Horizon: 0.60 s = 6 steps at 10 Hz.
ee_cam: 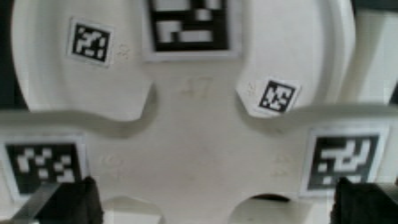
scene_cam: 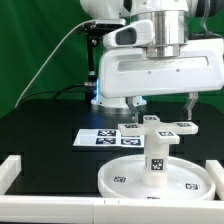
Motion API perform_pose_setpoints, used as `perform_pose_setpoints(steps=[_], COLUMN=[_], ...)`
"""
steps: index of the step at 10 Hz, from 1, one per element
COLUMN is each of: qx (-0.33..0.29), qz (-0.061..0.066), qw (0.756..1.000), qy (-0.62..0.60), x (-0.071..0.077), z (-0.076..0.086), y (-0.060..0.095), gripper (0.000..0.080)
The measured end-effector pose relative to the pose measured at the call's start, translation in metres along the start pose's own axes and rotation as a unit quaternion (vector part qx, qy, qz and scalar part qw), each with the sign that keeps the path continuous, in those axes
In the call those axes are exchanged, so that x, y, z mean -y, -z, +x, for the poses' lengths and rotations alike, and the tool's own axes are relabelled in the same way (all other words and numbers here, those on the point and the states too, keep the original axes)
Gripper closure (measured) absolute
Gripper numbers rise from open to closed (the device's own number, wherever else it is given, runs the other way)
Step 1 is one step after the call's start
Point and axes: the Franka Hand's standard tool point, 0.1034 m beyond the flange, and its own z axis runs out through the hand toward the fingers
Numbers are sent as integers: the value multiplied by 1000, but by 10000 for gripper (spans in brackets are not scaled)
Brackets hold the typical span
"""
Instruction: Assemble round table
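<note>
While the claw (scene_cam: 160,104) hangs released w/ fingers spread, it sits just above the base (scene_cam: 155,127), gripping nothing. Base sits atop the leg (scene_cam: 157,158), which stands upright at center of the disc (scene_cam: 125,178). Disc lies on the black bench (scene_cam: 45,125). Marker board (scene_cam: 98,137) lies flat at approx 10 o'clock from disc. Wrist view: base (ee_cam: 205,120) fills frame, tags showing.

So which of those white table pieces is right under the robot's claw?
The cross-shaped base, perched atop the upright leg on the round disc. The open gripper hangs directly above it; the other two pieces sit lower.
</note>
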Motion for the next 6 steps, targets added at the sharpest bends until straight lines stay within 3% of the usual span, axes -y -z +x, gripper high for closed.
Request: perform_pose_setpoints(steps=[2,6], qx=[13,17], qz=[-10,-12], qw=[991,969], qy=[135,245], x=[6,0], z=[0,-2], y=[-3,-3], gripper=[151,151])
